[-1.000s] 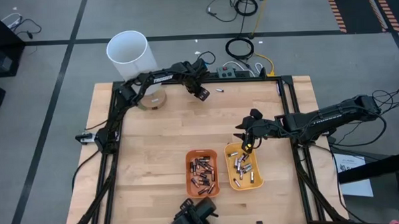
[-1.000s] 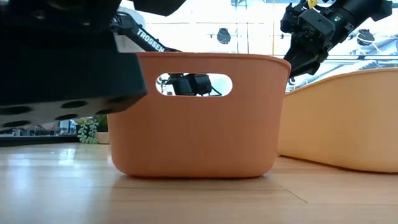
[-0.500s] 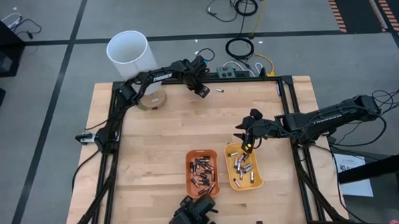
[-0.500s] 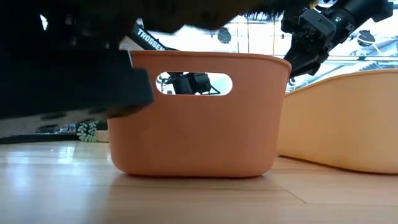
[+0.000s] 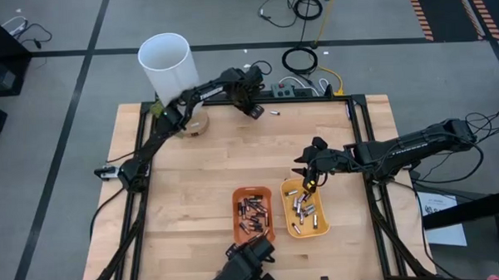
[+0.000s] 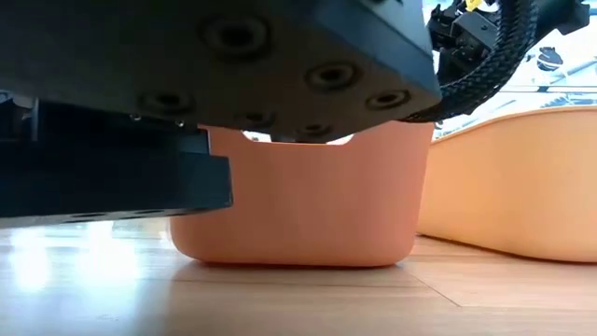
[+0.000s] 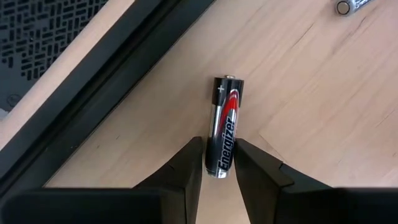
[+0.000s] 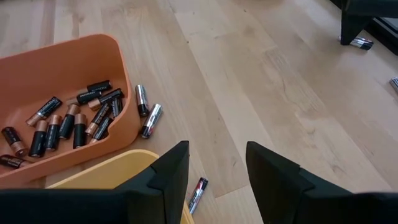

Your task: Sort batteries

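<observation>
Nearest the front edge of the pale wooden worktop (image 5: 201,175), two smooth plastic trays with rounded corners are sitting side by side. The orange tray (image 5: 254,216) is holding many small round batteries (image 5: 253,219), mostly dark ones with coppery ends. The yellow tray (image 5: 306,207) just beside it is holding shinier, silvery cells (image 5: 303,206). In the low view the orange tray's curved wall is filling the middle, with a big black metal block with bolt holes (image 6: 233,65) hanging in front of it.

In the right wrist view, two batteries (image 8: 147,111) are lying on the wood just outside the orange tray's wall, and one more small battery (image 8: 198,193) is lying near the yellow rim.

The right end effector (image 5: 307,179) is hanging over the far end of the yellow tray. Its two dark, flat fingers (image 8: 166,177) are standing apart with nothing between them.

Farther back, the left end effector (image 5: 253,111) is reaching to the far edge of the worktop, close to the black metal frame (image 5: 315,99). Its fingers (image 7: 186,165) are on either side of the bottom end of a glossy black, red and silver battery (image 7: 222,127), which is lying on the wood. Another silvery battery (image 5: 274,113) is lying near it.

Past the back corner, a tall white tube (image 5: 167,66) is standing upright, smooth and round, next to a short, round tan thing (image 5: 192,123).
</observation>
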You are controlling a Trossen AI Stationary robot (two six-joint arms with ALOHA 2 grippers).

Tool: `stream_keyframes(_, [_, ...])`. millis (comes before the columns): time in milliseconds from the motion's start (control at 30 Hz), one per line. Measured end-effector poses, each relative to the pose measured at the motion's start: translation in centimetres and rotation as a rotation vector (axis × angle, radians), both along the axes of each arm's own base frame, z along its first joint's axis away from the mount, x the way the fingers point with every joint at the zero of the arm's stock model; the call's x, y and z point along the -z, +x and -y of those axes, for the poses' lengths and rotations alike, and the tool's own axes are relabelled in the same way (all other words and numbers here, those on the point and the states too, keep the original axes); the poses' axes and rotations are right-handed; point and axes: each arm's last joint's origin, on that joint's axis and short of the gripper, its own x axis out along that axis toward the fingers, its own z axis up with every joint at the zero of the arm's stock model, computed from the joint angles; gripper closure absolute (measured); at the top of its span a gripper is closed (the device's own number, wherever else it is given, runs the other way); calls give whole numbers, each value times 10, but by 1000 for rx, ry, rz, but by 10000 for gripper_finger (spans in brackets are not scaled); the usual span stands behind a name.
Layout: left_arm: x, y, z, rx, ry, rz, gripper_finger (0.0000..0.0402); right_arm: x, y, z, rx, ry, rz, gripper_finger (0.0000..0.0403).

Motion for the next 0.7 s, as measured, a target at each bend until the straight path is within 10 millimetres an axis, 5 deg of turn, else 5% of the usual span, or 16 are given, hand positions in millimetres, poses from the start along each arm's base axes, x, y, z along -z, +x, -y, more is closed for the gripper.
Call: stream_keyframes(700, [2, 7, 16, 101, 20, -57, 355, 0, 0, 0, -1, 1, 0, 252])
